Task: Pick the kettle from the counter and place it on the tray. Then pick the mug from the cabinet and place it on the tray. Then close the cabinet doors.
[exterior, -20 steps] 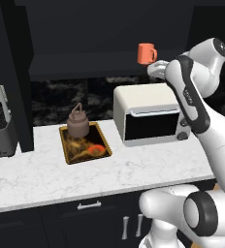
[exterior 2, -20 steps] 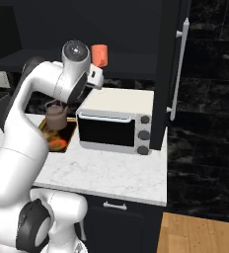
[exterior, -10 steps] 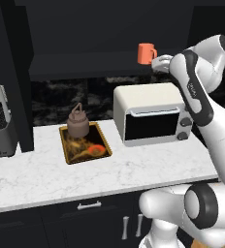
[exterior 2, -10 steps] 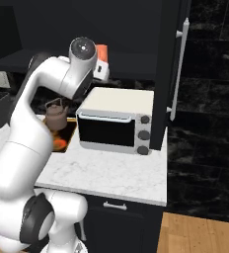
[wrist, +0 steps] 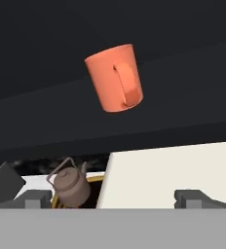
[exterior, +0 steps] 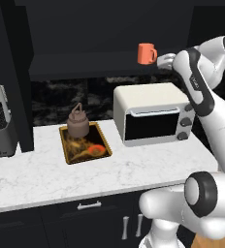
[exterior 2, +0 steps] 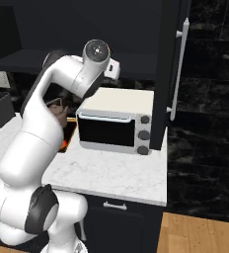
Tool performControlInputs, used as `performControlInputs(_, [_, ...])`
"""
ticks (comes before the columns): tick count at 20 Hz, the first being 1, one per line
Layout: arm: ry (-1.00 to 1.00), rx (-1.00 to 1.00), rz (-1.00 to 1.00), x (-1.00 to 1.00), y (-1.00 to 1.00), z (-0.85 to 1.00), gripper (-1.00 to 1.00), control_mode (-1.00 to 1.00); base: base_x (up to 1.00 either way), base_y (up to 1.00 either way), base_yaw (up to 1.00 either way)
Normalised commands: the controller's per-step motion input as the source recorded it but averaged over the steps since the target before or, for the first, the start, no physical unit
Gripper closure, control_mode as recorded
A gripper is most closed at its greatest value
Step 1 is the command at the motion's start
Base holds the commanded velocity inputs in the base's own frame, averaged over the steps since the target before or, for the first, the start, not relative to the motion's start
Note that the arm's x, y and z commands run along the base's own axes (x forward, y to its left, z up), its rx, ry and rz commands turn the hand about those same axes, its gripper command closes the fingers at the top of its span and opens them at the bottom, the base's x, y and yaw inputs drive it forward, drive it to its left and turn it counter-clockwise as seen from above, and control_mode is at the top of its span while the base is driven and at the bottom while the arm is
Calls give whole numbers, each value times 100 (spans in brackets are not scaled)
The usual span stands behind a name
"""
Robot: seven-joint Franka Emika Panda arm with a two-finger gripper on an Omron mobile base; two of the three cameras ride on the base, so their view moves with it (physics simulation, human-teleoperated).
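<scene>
1. The gripper is spread wide and holds nothing; it points at the mug's handle side, just short of it.
2. Below sits a cream toaster oven on the counter; beside it the kettle stands on the tray.
3. Farthest, the mug stands on the cabinet shelf.

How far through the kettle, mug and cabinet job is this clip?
Done: the kettle stands on the tray. In hand: the open gripper points at the mug on the cabinet shelf, not yet gripping it. Left: moving the mug to the tray and closing the cabinet doors.
</scene>
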Motion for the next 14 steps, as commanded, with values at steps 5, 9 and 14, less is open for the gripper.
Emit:
performControlInputs(5, [0, 0, 0, 25, -7, 0, -100, -100, 0, 0, 0])
performControlInputs(9, [0, 0, 0, 24, -1, 1, -100, -100, 0, 0, 0])
performControlInputs(14, [0, 0, 3, 29, 0, 3, -100, -100, 0, 0, 0])
